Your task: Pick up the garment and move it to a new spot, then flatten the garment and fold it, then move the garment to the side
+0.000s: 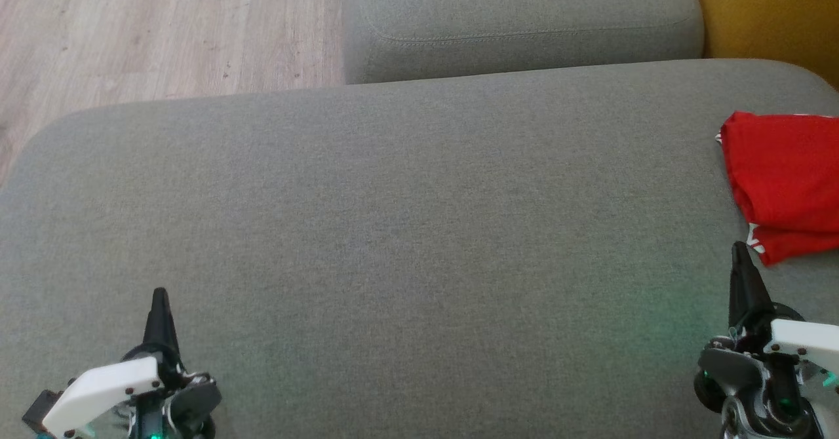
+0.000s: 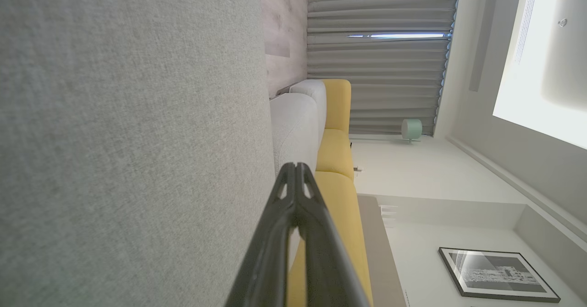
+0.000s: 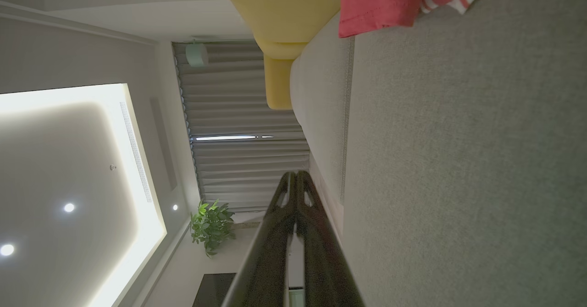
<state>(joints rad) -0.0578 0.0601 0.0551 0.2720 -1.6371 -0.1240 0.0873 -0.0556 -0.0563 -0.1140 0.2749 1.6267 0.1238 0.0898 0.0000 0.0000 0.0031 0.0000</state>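
Wide grey fabric sofa seat was in front of me, with rounded corners. On it lay one red garment with white trim, folded flat at my far right near the seat's edge and cut off by the head view. A second grey cushion butted against the seat's far side.

The grey seat cushion is lying open across its middle and left, the red garment occupying its right edge.

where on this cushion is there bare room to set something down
The grey cushion is bare from its left edge across the middle, between the left gripper and right gripper. Crowded only at the far right edge, where the red garment lies.
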